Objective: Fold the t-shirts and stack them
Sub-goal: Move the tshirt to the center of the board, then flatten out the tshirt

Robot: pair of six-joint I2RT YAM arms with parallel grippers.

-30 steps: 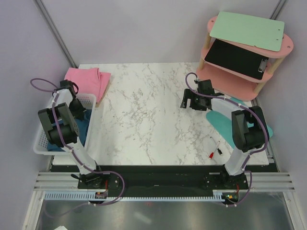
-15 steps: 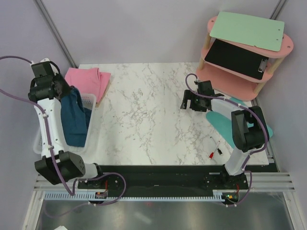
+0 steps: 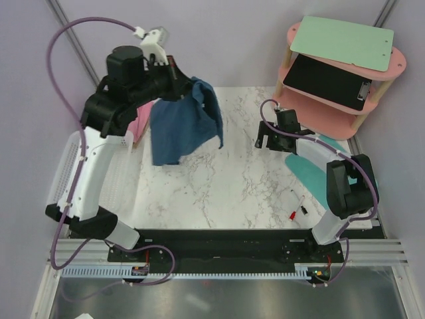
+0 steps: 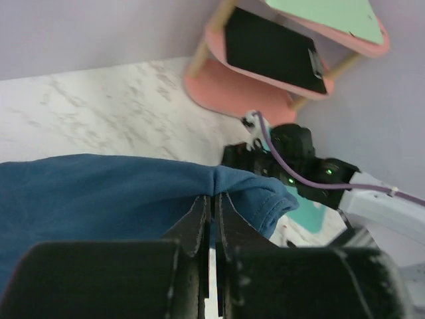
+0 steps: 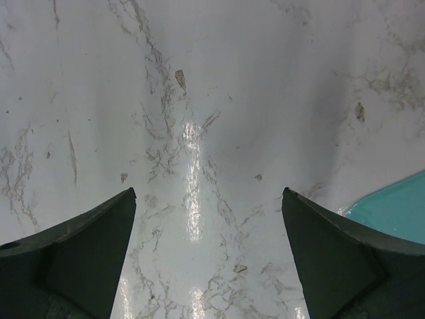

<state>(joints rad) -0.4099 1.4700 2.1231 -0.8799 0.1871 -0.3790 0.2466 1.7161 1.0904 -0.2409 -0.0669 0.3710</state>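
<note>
STEP: bringing the next shirt out to fold | LEFT pincer: clamped shut on an edge of the dark teal-blue short-sleeved cloth t-shirt, which hangs beneath it, clear of the white marble tabletop | RIGHT pincer: wide open, empty, low | NEXT, I'd say: lower it, catch the loose hem, spread flat.

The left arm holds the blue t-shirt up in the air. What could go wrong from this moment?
The left gripper pinches only a small fold of the blue t-shirt, so the cloth may slip out. The shirt hangs bunched, so it could land crumpled on the marble table instead of flat.
</note>
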